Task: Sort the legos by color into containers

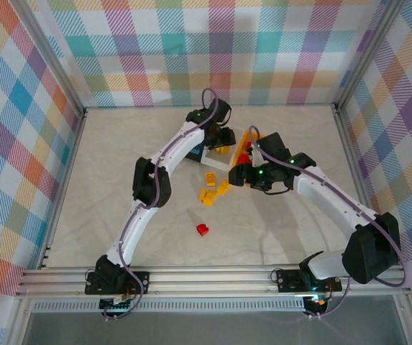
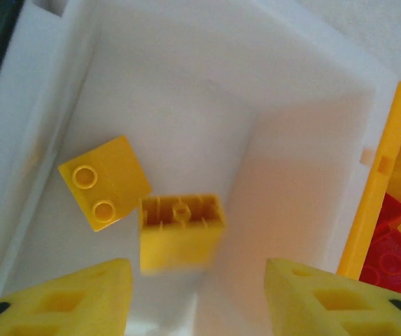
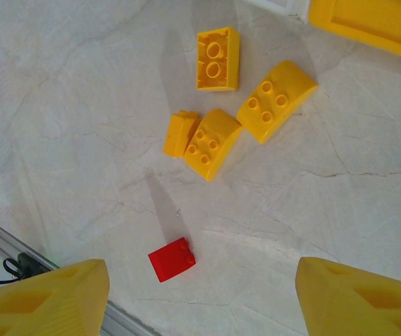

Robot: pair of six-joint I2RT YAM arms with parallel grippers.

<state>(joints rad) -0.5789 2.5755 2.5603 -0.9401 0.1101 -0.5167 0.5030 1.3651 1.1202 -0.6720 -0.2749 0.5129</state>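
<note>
While seemingly finishing a drop-off, leaving the upturned yellow brick point(image 2: 181, 231) hollow-side up in the white bin point(image 2: 305, 140), with its long axis across the left wrist view, beside a studs-up yellow brick point(image 2: 104, 182). Holding the left gripper point(image 2: 200, 294) spread and empty above. Next, probably lowering the spread right gripper point(image 3: 200, 294) onto the loose red brick on the table point(image 3: 81, 105).

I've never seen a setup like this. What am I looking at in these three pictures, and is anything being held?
Two robot arms stand at the near edge of a table. One picture looks down on both; the others come from a camera on each wrist. The left gripper is open above a white bin holding two yellow bricks; the orange bin beside it holds red bricks. The right gripper is open over four loose yellow bricks and a red brick on the table. Nothing is held.
</note>
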